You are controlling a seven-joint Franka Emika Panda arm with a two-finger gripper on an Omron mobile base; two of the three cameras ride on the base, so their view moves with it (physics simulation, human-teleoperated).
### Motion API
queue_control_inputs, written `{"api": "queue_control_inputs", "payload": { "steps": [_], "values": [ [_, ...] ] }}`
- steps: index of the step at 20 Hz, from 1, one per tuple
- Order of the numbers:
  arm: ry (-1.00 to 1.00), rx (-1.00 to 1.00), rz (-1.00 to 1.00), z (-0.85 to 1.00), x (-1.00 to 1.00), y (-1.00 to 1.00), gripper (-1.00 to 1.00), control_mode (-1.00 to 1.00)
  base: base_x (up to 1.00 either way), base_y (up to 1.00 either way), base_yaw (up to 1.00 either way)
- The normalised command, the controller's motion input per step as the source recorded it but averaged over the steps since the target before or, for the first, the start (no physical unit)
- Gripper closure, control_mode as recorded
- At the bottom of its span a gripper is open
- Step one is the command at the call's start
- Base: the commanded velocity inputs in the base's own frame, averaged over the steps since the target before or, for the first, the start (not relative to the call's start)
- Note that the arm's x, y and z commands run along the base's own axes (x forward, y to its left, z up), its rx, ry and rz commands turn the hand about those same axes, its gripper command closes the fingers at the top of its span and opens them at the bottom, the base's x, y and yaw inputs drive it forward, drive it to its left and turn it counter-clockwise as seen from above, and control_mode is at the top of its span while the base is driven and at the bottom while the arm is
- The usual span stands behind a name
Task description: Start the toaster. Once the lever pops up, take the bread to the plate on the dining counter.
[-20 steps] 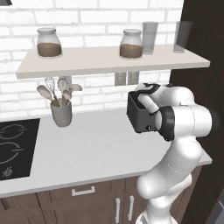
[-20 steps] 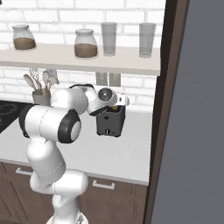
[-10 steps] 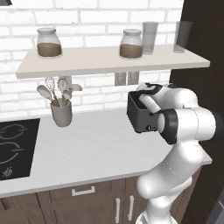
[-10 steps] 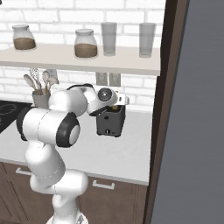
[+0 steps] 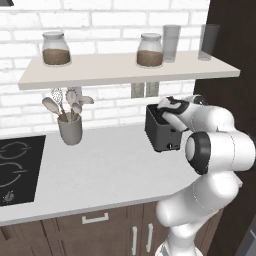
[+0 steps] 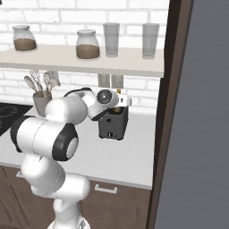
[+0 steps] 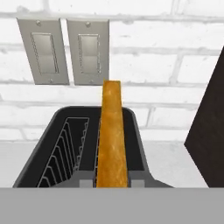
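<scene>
While the scene reads almost unchanged from a second ago, I see the arm's elbow sitting slightly lower right in the left base view. The pincer [image 7: 112, 183] is pinched narrow on the bread [image 7: 112, 135], which stands on edge in the toaster [image 5: 162, 131] at frame centre, its long axis running toward the brick wall.

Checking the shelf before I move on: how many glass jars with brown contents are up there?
2. One jar sits near the shelf's left end; the other jar stands right of the middle, beside an empty glass. Nothing seems hidden behind them.
</scene>
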Motion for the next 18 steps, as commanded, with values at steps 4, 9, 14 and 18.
{"api": "queue_control_inputs", "payload": {
  "steps": [4, 9, 14, 18],
  "values": [
    [0.0, 0.0, -0.03, 0.39, -0.36, 0.04, 1.0, -1.0, 0.0, 0.0, 0.0],
    [0.0, 0.0, -0.01, 0.41, -0.47, 0.15, 1.0, -1.0, 0.0, 0.0, 0.0],
    [0.03, 0.0, 0.0, 0.63, -0.28, 0.22, 1.0, -1.0, 0.0, 0.0, 0.0],
    [0.13, 0.0, 0.0, 0.41, -0.57, 0.1, 1.0, -1.0, 0.0, 0.0, 0.0]
  ]
}}
